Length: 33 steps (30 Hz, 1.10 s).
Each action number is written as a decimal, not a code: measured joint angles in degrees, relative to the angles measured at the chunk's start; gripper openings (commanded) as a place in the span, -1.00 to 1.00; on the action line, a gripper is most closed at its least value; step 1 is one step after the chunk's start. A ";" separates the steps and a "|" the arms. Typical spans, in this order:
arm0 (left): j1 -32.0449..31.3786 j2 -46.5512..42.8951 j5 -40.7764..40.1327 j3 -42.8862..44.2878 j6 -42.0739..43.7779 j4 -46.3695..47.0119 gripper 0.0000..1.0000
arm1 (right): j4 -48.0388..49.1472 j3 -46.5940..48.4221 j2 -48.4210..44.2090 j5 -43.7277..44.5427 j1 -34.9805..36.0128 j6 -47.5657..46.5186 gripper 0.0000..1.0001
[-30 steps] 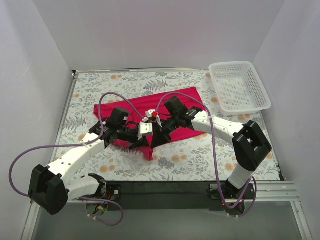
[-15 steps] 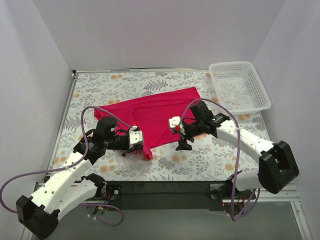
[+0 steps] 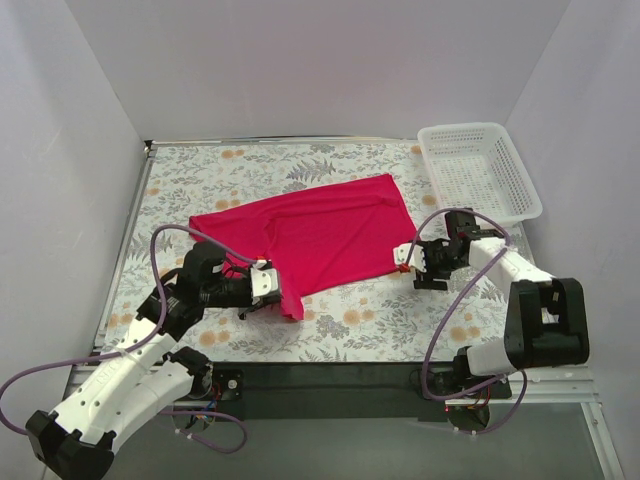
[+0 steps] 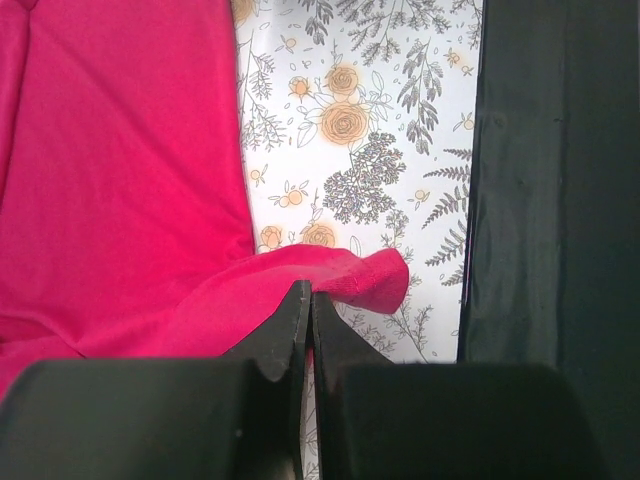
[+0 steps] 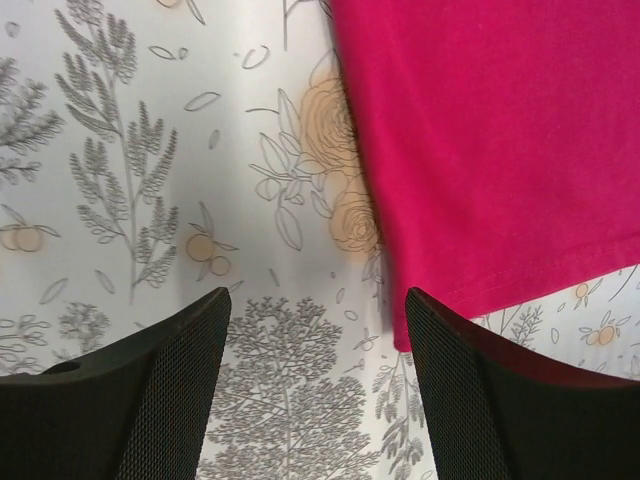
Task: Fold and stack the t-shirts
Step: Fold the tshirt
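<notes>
The magenta-red t-shirt (image 3: 320, 232) lies spread across the middle of the floral table. Its near left corner is bunched up. My left gripper (image 3: 266, 287) is shut on that corner; in the left wrist view the hem (image 4: 370, 278) folds over the closed fingertips of the left gripper (image 4: 308, 296). My right gripper (image 3: 414, 264) stands open just off the shirt's near right corner. In the right wrist view that corner of the t-shirt (image 5: 480, 130) reaches in beside the right finger (image 5: 470, 390), and the right gripper (image 5: 318, 300) holds nothing.
A white mesh basket (image 3: 478, 172) stands at the back right corner. The black base strip (image 3: 330, 378) runs along the near edge of the table, on the near side of the left gripper. White walls close in on three sides.
The right gripper opened, let go of the shirt and moved right to its near right corner. The left gripper kept hold of its corner, and the shirt now lies spread out.
</notes>
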 measured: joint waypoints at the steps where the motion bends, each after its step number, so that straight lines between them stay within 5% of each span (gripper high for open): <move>1: 0.00 -0.02 -0.17 -0.09 -0.02 0.00 -1.00 | 0.02 0.94 1.49 0.39 -0.04 -0.74 0.29; 8: 0.00 -1.62 -0.83 -1.60 -0.37 0.09 -1.00 | 0.96 5.25 5.22 3.23 -0.74 -4.04 0.27; 14: 0.00 -2.21 -1.16 -2.91 -0.63 0.09 -1.00 | 1.49 7.32 9.77 4.11 -0.79 -4.46 0.05; 17: 0.00 -2.34 -1.36 -2.97 -0.92 0.44 -1.00 | 1.55 7.96 12.09 4.31 -0.79 -4.35 -0.16; 20: 0.02 -2.95 -1.62 -3.72 -1.29 1.42 -1.00 | 1.84 8.15 12.37 4.96 -0.81 -4.28 -0.69; 23: 0.00 -3.93 -1.86 -5.29 -1.66 1.81 -1.00 | 1.81 8.15 12.39 5.03 -1.18 -4.20 -0.95; 33: 0.00 -6.25 -4.42 -10.29 -1.84 1.79 -1.00 | -1.20 17.35 11.08 3.06 -5.62 -3.85 -0.97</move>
